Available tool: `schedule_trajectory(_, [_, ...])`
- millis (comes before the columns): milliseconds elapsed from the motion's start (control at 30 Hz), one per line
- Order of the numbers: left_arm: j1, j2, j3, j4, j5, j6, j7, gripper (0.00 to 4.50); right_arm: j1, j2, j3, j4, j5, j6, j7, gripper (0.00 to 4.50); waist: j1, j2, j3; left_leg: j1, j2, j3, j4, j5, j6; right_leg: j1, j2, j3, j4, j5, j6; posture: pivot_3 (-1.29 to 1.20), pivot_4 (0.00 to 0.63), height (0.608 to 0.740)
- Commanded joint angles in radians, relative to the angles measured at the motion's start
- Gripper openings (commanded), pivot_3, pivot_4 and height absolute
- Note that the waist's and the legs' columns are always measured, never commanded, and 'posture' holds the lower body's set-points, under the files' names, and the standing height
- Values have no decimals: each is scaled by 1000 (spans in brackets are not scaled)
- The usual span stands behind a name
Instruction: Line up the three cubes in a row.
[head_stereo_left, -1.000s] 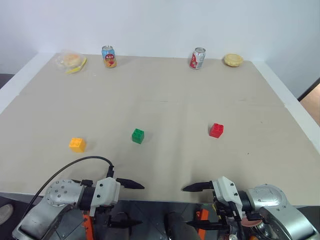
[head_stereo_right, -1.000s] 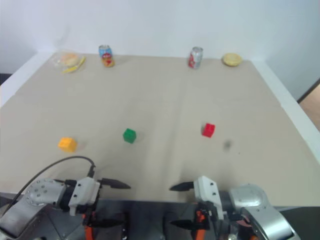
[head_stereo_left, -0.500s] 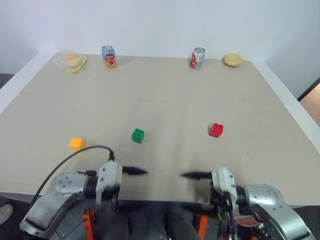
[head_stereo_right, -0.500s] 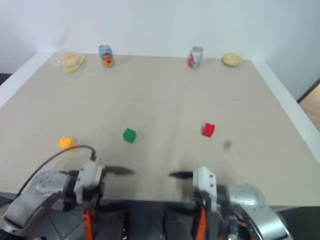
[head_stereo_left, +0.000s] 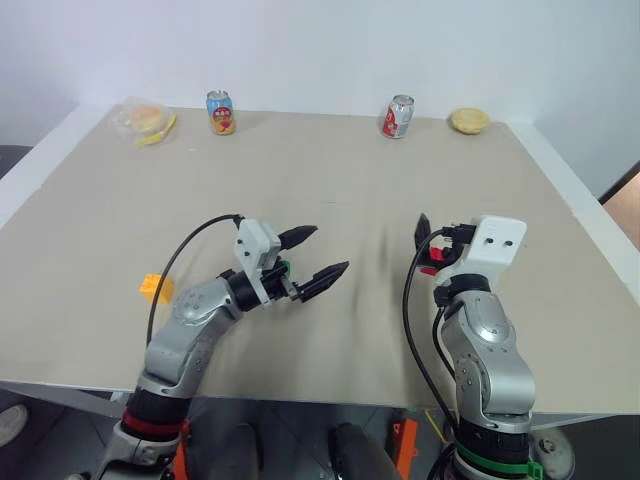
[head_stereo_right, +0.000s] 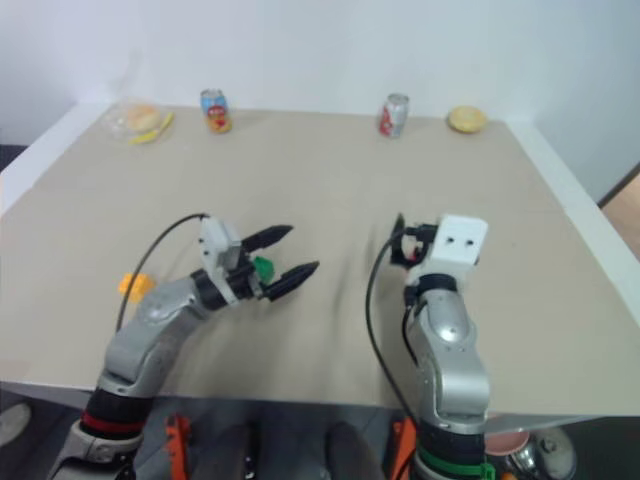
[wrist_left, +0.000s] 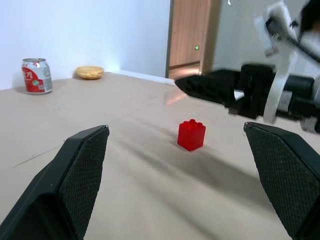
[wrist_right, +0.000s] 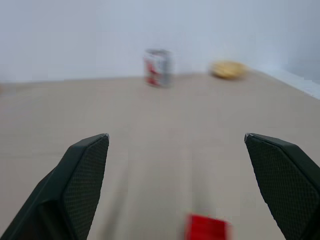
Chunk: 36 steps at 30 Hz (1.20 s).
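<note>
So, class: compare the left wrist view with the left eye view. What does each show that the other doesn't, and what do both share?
Left wrist view alone: a wooden door beyond the table.

Left eye view alone: the yellow-orange cube, a partly hidden green cube, an orange drink can and a wrapped bun.

Both: the red cube, red drink can, round bun, beige table, and the open left tool and right tool.

Yellow-orange cube far left, green cube mid-table, red cube right, all upright.
</note>
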Motion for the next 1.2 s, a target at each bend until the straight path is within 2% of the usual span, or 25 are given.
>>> schedule_trajectory(33, [-41,-28,-1,10,3,-29,0,4464,-22,13,2,11,-15,38,-22,4500,-3,0,0,0,0,0,0,0,0,0,0,0,0,0,0,0,150,736])
schedule_trajectory(333, [-62,-53,-13,11,4,-26,-10,4464,-49,58,-15,131,34,77,-3,4500,-3,1,0,1,1,-1,1,1,2,1,2,0,1,1,-1,0,150,736])
schedule_trajectory(600, [-67,-69,-20,2,8,-22,2,4464,-99,55,-38,291,15,17,-45,4500,-3,1,0,1,1,-1,1,1,2,0,2,0,1,1,-1,0,150,736])
schedule_trajectory(933, [-76,-83,-21,12,17,-25,1,4500,-115,45,-48,346,-6,-45,-72,1284,-3,1,0,0,1,-1,0,1,2,0,2,0,1,1,-1,0,150,736])
schedule_trajectory(1000, [-78,-87,-20,14,17,-24,-1,4500,-111,32,-42,343,-3,-55,-49,1273,-3,1,0,0,1,-1,0,1,2,0,2,0,1,1,-1,0,150,736])
schedule_trajectory(1100, [-75,-82,-19,15,15,-25,-15,4500,-112,-26,-30,343,36,-56,63,1273,-3,1,0,0,1,0,0,1,2,0,2,1,1,1,-1,0,150,736])
schedule_trajectory(1200, [-50,-37,-10,4,3,-28,-70,4500,-120,-177,10,352,111,-71,333,1273,-4,2,1,0,1,0,0,1,2,0,2,1,0,1,-1,0,150,736])
